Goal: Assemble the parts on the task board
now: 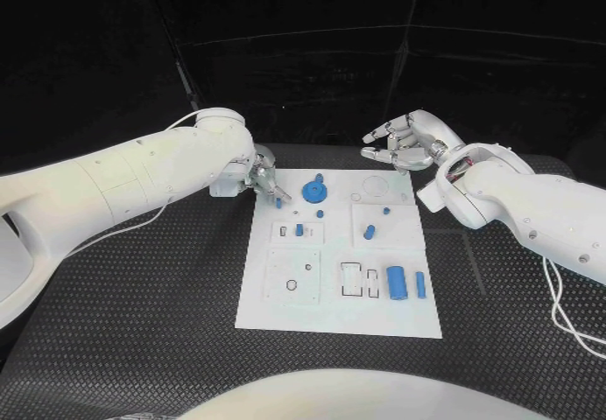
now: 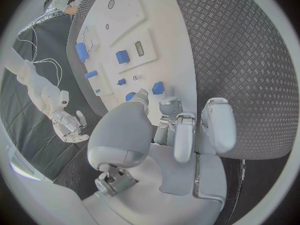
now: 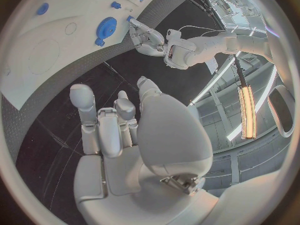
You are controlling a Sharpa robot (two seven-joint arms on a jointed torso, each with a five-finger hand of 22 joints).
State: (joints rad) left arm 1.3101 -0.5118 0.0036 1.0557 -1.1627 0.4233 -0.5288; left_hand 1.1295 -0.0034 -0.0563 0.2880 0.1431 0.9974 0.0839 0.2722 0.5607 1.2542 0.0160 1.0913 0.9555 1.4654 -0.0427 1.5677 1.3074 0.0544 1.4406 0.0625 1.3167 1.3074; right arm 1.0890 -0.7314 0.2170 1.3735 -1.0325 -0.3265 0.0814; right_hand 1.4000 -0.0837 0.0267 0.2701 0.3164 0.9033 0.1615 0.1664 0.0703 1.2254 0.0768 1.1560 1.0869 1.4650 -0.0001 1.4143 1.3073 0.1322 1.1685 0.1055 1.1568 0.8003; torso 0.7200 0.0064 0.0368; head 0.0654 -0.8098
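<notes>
Task board (image 1: 341,302), frame centre. Left hand (image 1: 259,179) hovers over small blue part (image 1: 279,202) at board's upper-left corner; right hand (image 1: 402,144) empty, fingers spread. Step: reaching; next, grasp it.

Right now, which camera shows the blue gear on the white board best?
The head view: the blue gear sits unobstructed, seen from above. The right wrist view shows it near the rim, bent by the lens. In the left wrist view I cannot pick it out.
</notes>
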